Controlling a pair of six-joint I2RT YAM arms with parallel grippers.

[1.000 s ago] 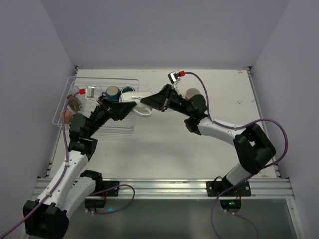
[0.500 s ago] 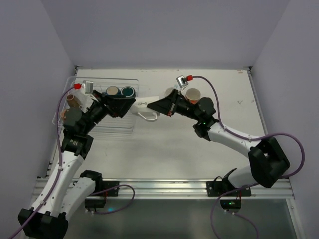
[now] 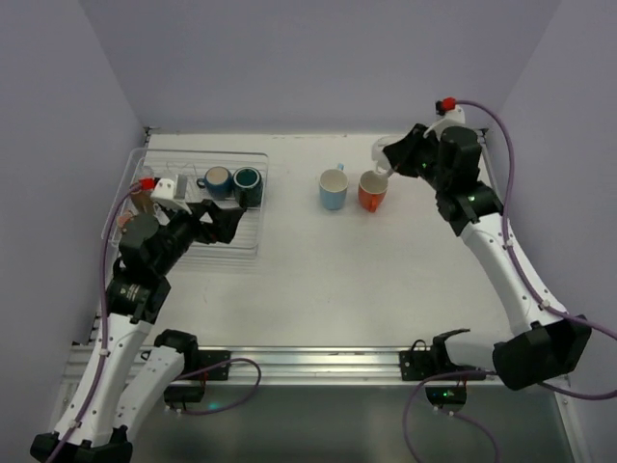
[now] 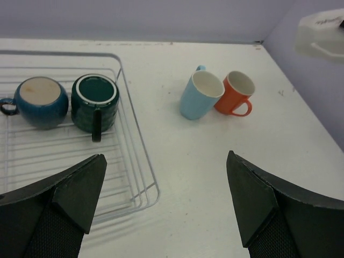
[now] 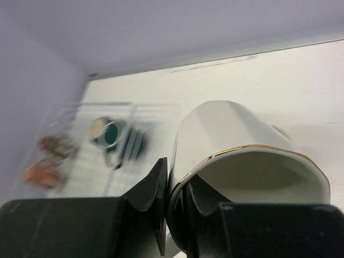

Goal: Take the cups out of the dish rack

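My right gripper [image 3: 400,157] is shut on the rim of a white cup [image 3: 385,151] with a gold edge [image 5: 242,145], held in the air at the far right; one finger is inside the cup, one outside. A light blue cup [image 3: 333,188] and an orange cup [image 3: 373,191] stand together on the table. The dish rack [image 3: 217,249] at the left holds two dark cups: navy [image 4: 40,97] and teal [image 4: 95,99]. A small brown cup [image 3: 143,196] and a pink one [image 3: 125,222] sit at its left end. My left gripper [image 3: 229,214] is open and empty above the rack's near right corner [image 4: 134,140].
The white table [image 3: 386,270] is walled on three sides. The right arm's cable loops above its wrist. The rack lies against the left wall. The light blue cup leans toward the orange one in the left wrist view [image 4: 200,94].
The right gripper carried the white cup from the rack's right edge to the far right. The left arm drew back toward the rack, its gripper now open and empty.
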